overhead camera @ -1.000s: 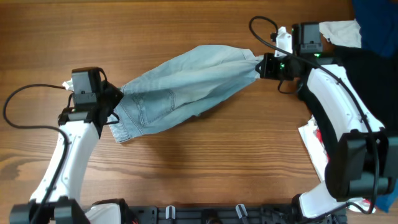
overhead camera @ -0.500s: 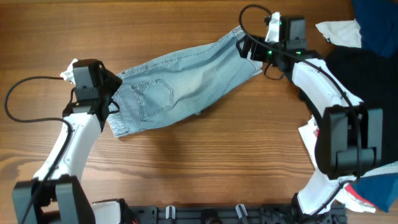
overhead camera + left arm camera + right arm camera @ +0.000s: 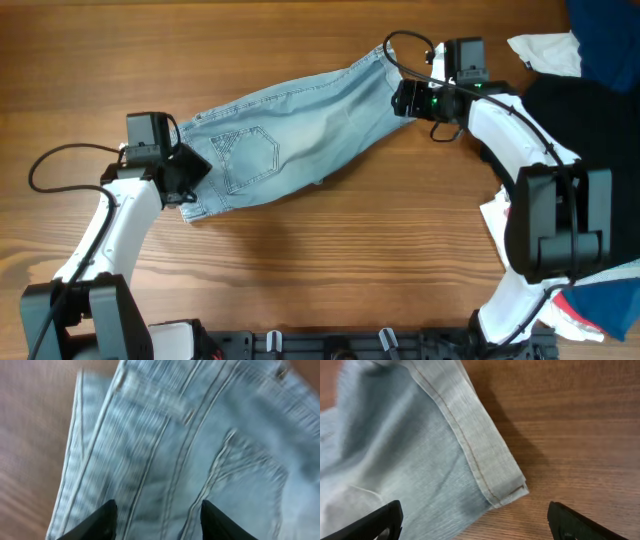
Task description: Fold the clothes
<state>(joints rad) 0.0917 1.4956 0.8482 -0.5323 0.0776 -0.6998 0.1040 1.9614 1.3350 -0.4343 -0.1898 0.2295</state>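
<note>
A brown wood-grain worktop (image 3: 300, 290) fills the overhead view. Across its upper middle lies a pair of light blue denim shorts (image 3: 300, 130), spread flat on a slant – waistband end low at the left, leg end high at the right. Two white robot arms reach in from the near edge, one to each end of the shorts.

At the right edge a black garment (image 3: 585, 130) lies in a heap, with a white cloth (image 3: 545, 50) just beyond it and a white and red cloth (image 3: 500, 220) nearer the front, partly hidden by the right arm.

The left hand (image 3: 156, 507) is over the waistband end; in its wrist view its two dark fingers are spread apart above the denim and grip nothing. The right hand (image 3: 474, 510) is at the leg end, its fingers spread wide – the cloth lies loose between them.

A stitched back pocket (image 3: 250, 155) faces up near the left end. The waistband (image 3: 95, 460) looks blurred in the left wrist view. The hemmed leg edge (image 3: 480, 460) lies flat on the wood, its corner just short of the right hand
</note>
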